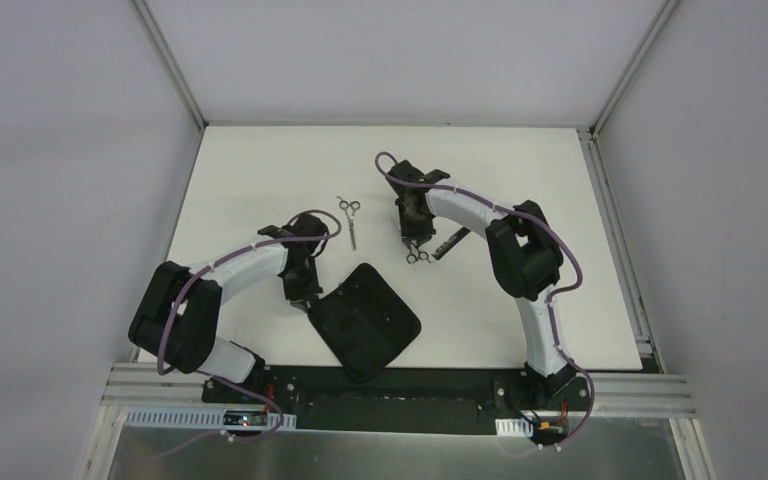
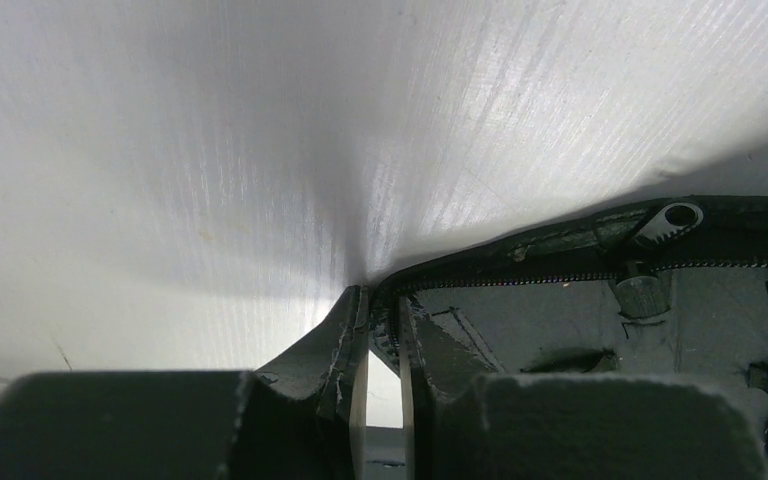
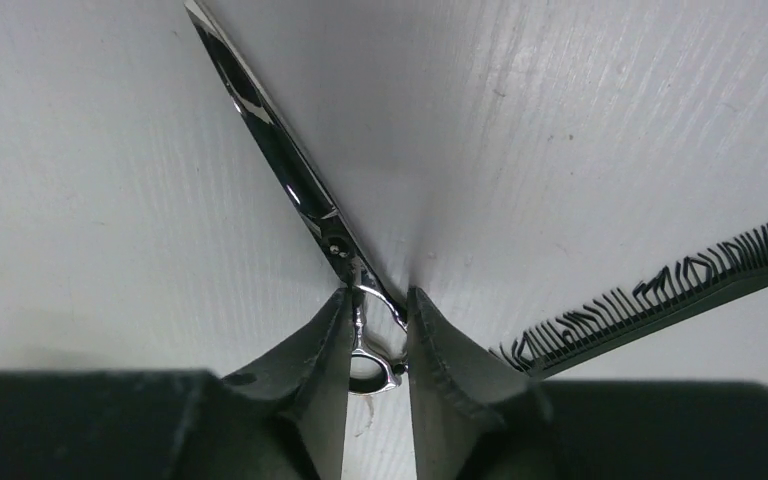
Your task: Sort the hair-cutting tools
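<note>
Early stage: left gripper [image 2: 380, 305] pinches case [image 1: 375, 320] edge, right gripper [image 3: 377, 300] pinches scissors [image 3: 280, 155] handle; comb [image 3: 660, 300] and second scissors [image 1: 352, 222] lie on table [image 1: 260, 170], unsorted

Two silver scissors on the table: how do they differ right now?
The right scissors are clamped near the handle by the right gripper; the left scissors lie free. The right scissors' rings face the arm bases, the left scissors' face away. A comb lies beside the right scissors only. Both are silver with blades shut.
</note>
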### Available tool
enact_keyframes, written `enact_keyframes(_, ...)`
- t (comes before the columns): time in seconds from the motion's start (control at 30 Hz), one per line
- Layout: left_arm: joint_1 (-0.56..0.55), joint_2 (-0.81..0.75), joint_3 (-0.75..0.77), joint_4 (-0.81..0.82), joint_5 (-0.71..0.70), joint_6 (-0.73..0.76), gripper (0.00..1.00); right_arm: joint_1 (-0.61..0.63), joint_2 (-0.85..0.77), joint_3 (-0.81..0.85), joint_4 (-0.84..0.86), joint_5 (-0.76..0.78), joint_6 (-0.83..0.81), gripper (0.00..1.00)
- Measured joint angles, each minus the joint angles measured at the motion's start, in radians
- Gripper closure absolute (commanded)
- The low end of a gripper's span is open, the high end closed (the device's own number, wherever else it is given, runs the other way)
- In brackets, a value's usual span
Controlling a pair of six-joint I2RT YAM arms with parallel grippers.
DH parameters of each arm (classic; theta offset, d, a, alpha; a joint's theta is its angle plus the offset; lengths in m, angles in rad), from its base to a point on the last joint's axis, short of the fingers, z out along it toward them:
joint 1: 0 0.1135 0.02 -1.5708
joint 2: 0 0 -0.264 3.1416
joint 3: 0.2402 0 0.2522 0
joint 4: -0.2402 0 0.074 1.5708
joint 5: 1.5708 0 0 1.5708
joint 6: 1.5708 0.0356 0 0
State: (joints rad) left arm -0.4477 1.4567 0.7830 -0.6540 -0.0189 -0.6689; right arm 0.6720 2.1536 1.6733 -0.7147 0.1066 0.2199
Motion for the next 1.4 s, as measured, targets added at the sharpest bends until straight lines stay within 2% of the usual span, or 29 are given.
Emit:
enact_keyframes(0.07, 0.005, 0.000, 0.000, -0.002, 0.002, -0.006, 1.00, 0.000, 0.000, 0.001, -0.003, 0.006, -0.014, 0.91)
enact_keyframes(0.17, 0.014, 0.000, 0.000, -0.004, 0.003, -0.027, 1.00, 0.001, 0.000, 0.008, -0.006, 0.010, -0.032, 1.00)
enact_keyframes(0.4, 0.080, 0.005, 0.000, 0.016, 0.019, -0.102, 1.00, 0.007, -0.019, 0.004, -0.026, 0.021, -0.080, 1.00)
enact_keyframes(0.57, 0.122, 0.031, 0.022, 0.028, 0.039, -0.127, 1.00, 0.020, -0.055, -0.050, -0.040, 0.025, -0.106, 0.81)
enact_keyframes(0.7, 0.135, 0.042, 0.036, 0.066, 0.025, -0.126, 1.00, 0.022, -0.080, -0.064, -0.051, 0.038, -0.108, 0.74)
enact_keyframes(0.93, 0.138, 0.032, 0.039, 0.106, -0.018, -0.101, 1.00, 0.012, -0.084, -0.054, -0.056, 0.039, -0.100, 0.73)
enact_keyframes(1.4, 0.181, -0.058, 0.019, 0.090, -0.109, -0.062, 1.00, -0.005, 0.017, 0.032, -0.067, 0.030, -0.082, 0.74)
